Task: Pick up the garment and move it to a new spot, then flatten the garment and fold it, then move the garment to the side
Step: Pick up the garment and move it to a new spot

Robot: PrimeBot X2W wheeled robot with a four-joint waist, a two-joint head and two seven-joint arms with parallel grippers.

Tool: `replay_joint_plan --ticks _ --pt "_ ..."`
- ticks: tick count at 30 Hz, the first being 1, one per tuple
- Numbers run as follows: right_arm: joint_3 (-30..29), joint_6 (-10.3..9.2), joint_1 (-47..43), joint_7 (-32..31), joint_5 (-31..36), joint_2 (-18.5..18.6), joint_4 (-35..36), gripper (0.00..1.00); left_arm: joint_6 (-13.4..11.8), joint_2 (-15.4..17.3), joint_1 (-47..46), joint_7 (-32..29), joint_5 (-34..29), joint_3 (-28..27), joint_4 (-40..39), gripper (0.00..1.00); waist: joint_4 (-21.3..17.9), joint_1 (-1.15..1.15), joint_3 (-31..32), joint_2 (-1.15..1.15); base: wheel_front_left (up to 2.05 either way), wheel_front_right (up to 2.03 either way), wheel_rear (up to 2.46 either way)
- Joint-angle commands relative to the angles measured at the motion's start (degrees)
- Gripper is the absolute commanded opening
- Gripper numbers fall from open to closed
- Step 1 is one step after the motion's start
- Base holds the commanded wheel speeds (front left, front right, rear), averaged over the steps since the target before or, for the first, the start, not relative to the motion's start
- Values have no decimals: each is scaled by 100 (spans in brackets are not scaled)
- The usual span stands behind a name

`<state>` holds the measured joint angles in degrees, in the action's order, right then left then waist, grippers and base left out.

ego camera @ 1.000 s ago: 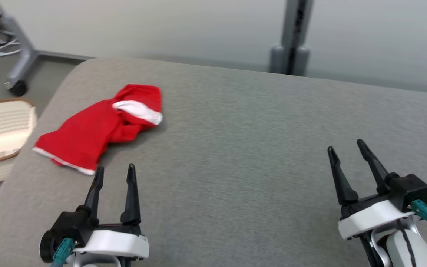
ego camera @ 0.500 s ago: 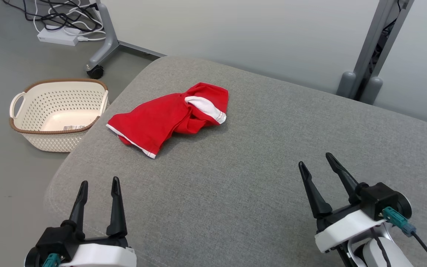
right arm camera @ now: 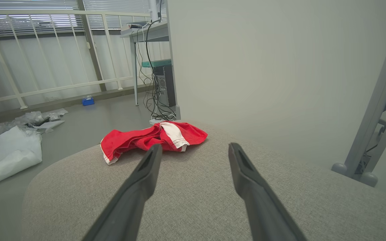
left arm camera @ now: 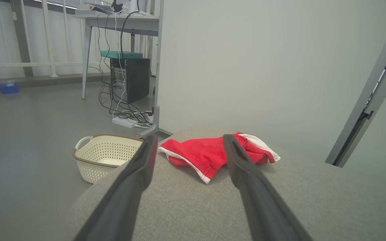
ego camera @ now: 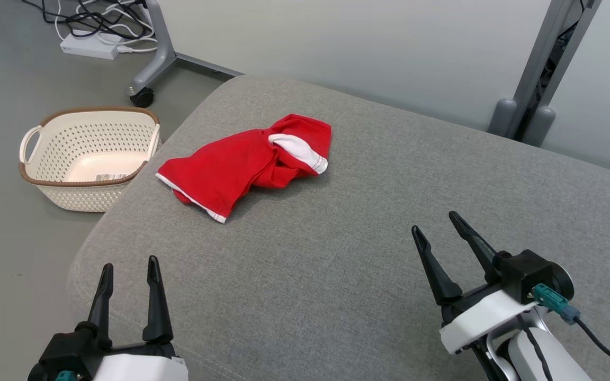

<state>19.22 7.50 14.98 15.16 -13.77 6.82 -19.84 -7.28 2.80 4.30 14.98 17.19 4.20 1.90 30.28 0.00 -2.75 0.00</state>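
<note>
A crumpled red garment (ego camera: 236, 164) with white trim lies on the far left part of the grey cushion (ego camera: 368, 222). The left wrist view shows the garment (left arm camera: 206, 152) ahead between the fingers, and in the right wrist view the garment (right arm camera: 146, 139) lies ahead to the left. My left gripper (ego camera: 128, 263) hovers open near the cushion's front left corner, well short of the cloth. Over the front right of the cushion my right gripper (ego camera: 434, 221) is open too, far from the garment. Nothing is between either pair of fingers.
A cream perforated basket (ego camera: 40, 159) with a brown rim stands on the floor left of the cushion. Behind it are a wheeled stand leg (ego camera: 149, 79) and cables with a power strip (ego camera: 88, 47). A grey post (ego camera: 543, 74) rises by the wall at the back right.
The head camera has swung left and down, bringing the basket and floor into view. Both grippers sit lower in the picture and stay open. The garment lies as before.
</note>
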Motion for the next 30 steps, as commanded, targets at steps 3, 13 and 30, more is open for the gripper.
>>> replay_joint_plan --ticks 3,13,30 --pt "-71 -1 -30 8 -56 37 -30 100 -32 19 -12 14 -7 -14 -35 100 -20 0 27 0 0 0 0" --pt "-366 -1 -154 8 97 215 166 100 115 18 -300 14 308 -135 170 100 -45 0 -188 0 0 0 0" --pt "-768 0 448 -626 10 965 1429 100 1099 706 -3143 -1156 190 247 2274 100 -562 0 -1579 0 0 0 0"
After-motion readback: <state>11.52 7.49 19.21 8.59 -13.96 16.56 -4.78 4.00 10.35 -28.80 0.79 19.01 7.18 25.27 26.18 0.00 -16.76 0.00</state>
